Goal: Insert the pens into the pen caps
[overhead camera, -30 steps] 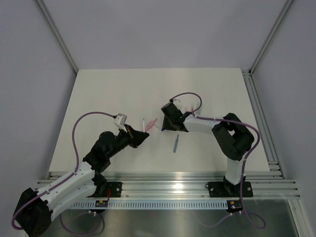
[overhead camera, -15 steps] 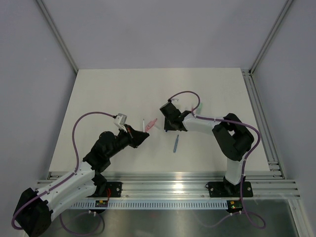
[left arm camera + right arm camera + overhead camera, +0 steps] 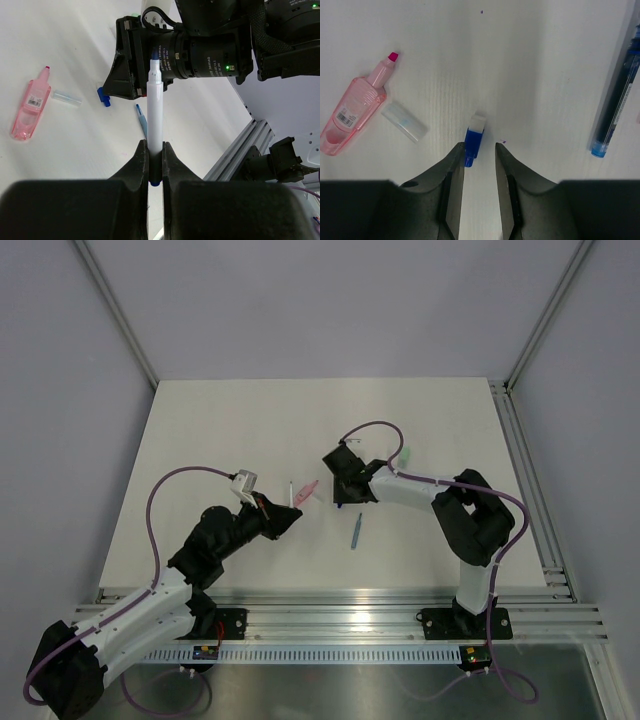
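My left gripper [image 3: 154, 150] is shut on the lower end of a white pen [image 3: 154, 95] with a bare blue tip and holds it upright above the table; the gripper also shows in the top view [image 3: 290, 517]. My right gripper [image 3: 479, 146] is open, low over the table. A small blue pen cap [image 3: 475, 136] with a white end lies just ahead of the jaws, its near end against the left fingertip. A pink highlighter [image 3: 354, 114] with a bare tip and a clear cap [image 3: 404, 121] lie to its left. A dark blue pen [image 3: 616, 97] lies to the right.
In the top view a light blue pen [image 3: 356, 530] lies near the table's middle and a mint green piece [image 3: 404, 455] lies behind the right arm [image 3: 420, 488]. The aluminium rail [image 3: 350, 612] runs along the near edge.
My right gripper has shifted slightly left and turned over the blue cap, uncovering the mint piece behind it. My left arm and the white pen have not moved.
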